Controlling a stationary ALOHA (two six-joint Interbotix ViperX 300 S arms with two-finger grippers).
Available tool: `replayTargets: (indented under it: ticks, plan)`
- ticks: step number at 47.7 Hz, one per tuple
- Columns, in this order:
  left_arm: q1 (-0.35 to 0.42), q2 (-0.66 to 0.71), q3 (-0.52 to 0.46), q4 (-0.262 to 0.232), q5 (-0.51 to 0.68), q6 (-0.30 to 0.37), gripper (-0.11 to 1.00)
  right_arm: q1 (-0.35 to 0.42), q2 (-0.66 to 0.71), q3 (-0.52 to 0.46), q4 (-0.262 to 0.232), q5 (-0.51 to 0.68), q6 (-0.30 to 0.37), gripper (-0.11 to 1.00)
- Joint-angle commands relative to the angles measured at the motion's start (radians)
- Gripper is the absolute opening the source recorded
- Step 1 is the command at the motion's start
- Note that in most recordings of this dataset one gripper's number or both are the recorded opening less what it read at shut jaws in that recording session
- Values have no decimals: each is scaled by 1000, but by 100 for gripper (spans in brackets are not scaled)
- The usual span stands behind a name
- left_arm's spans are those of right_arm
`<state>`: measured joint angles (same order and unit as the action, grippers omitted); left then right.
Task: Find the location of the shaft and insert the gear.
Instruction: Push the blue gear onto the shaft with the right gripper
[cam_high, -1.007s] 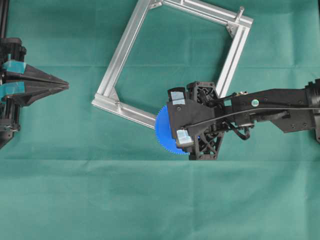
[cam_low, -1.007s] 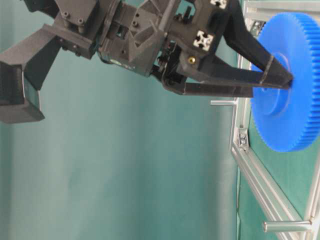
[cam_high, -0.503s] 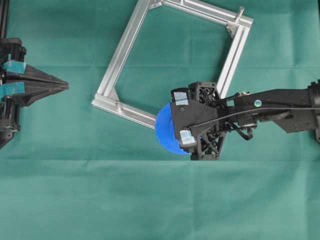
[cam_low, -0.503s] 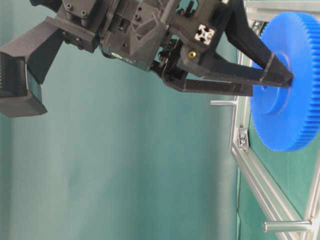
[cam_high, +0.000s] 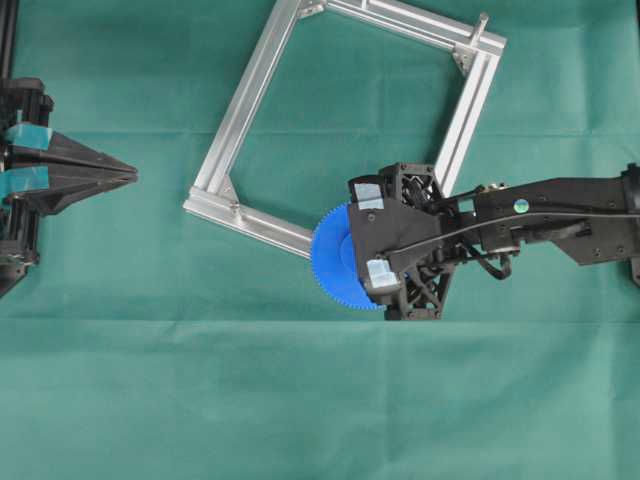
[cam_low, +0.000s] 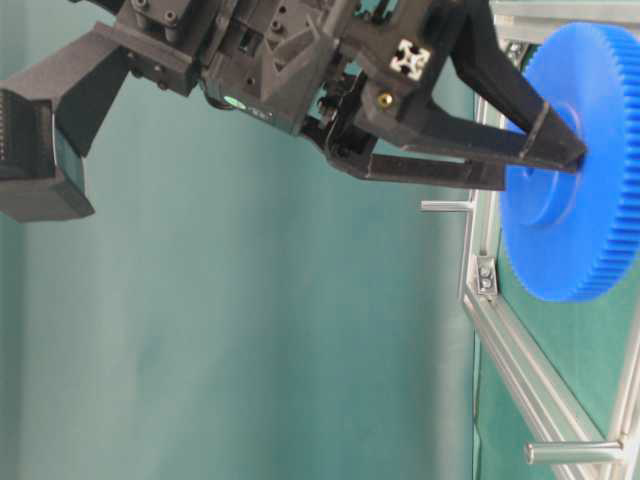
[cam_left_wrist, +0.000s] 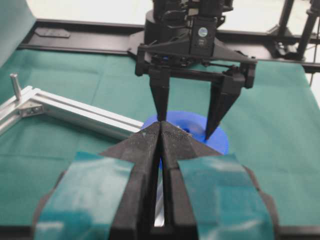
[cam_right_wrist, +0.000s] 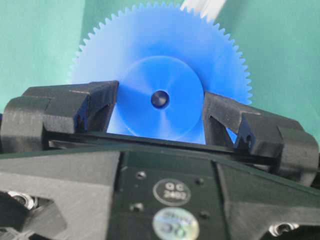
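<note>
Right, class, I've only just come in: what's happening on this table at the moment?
The right gripper reaches down over the blue gear, its fingers on either side of the raised hub. The gear lies at the near corner of a square aluminium frame on the green cloth. Whether the fingers press the hub cannot be told. The left gripper sits shut at the left side, holding nothing.

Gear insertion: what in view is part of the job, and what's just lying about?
Job:
gear
right end effector, fingers either side of the gear's hub
aluminium frame, gear sits at its near corner
(shaft not visible)

Lying about:
left end effector, shut, off to the side
upright peg at the far frame corner
green cloth
</note>
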<state>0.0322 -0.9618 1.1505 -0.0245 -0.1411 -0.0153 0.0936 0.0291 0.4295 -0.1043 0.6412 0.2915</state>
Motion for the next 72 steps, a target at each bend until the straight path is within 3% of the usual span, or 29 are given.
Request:
replayTargets:
  ticks: [1, 26, 50, 72]
  plan:
    - [-3, 9, -26, -2, -6, -2, 1, 3, -32, 0, -2, -5, -2, 69]
    - [-2, 11, -26, -2, -6, -2, 1, -69, -44, 3, -3, -8, -5, 69]
    - [-2, 9, -26, -2, -6, -2, 1, -72, -43, 0, 0, -2, -3, 69]
    - [-3, 11, -26, -2, -6, -2, 1, -67, -8, -54, 3, 77, 9, 69]
